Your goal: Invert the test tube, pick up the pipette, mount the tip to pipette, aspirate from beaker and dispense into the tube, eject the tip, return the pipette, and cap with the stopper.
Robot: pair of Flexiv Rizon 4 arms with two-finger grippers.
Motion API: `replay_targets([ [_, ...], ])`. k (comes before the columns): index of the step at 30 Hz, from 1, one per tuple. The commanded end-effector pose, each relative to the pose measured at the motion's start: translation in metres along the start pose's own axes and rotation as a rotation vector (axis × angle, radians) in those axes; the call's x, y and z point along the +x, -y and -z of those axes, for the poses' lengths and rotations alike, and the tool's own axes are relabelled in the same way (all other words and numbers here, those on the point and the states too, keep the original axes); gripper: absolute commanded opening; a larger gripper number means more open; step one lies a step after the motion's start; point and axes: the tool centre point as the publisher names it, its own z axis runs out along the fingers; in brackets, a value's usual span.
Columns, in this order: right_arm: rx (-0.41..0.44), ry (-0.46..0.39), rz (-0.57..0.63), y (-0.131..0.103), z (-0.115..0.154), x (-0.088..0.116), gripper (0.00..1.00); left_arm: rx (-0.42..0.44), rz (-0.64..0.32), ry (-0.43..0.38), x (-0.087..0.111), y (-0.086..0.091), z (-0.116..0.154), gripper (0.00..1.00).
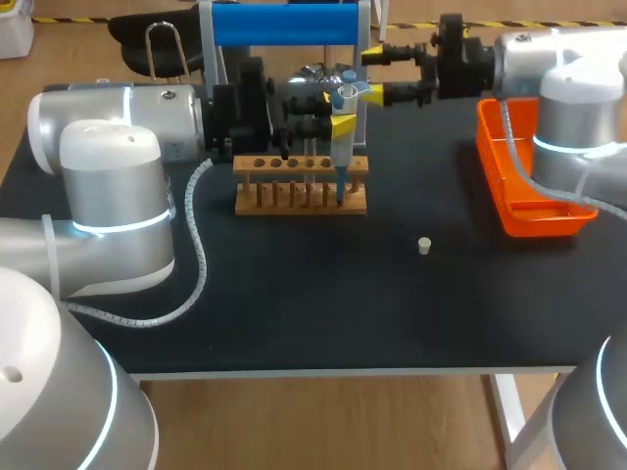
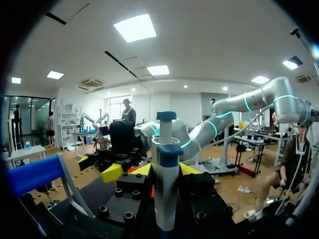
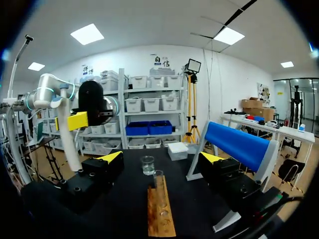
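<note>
In the head view my left gripper [image 1: 338, 116] is shut on the white and blue pipette [image 1: 341, 147] and holds it upright. The pipette's lower end points down at the right end of the wooden tube rack [image 1: 300, 196]. In the left wrist view the pipette [image 2: 164, 174] stands between my left gripper's fingers [image 2: 165, 169]. My right gripper [image 1: 372, 74] is open just behind and to the right of the pipette's top, touching nothing. Ahead of my right gripper [image 3: 160, 158] a clear test tube [image 3: 158, 186] stands in the rack [image 3: 160, 219], with the glass beaker [image 3: 147, 164] beyond. The small pale stopper [image 1: 424, 245] lies on the mat.
An orange tray [image 1: 529, 186] sits at the table's right side under my right arm. A stand with a blue roller [image 1: 284, 24] rises at the back behind the rack. The black mat [image 1: 323, 304] in front of the rack holds only the stopper.
</note>
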Motion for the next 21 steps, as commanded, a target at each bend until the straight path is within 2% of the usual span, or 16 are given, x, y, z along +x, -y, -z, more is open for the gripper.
replay_targets([
  [1, 0.014, 0.022, 0.004, -0.004, -0.025, -0.029, 1.0, 0.002, -0.001, 0.001, 0.0, 0.0, 0.0, 0.0],
  [8, 0.069, 0.061, 0.028, -0.007, -0.047, -0.058, 1.0, 0.002, -0.001, 0.001, 0.0, 0.0, 0.0, 0.0],
  [21, 0.148, 0.12, 0.037, 0.003, -0.055, -0.089, 1.0, 0.002, -0.001, 0.001, 0.0, 0.0, 0.0, 0.0],
])
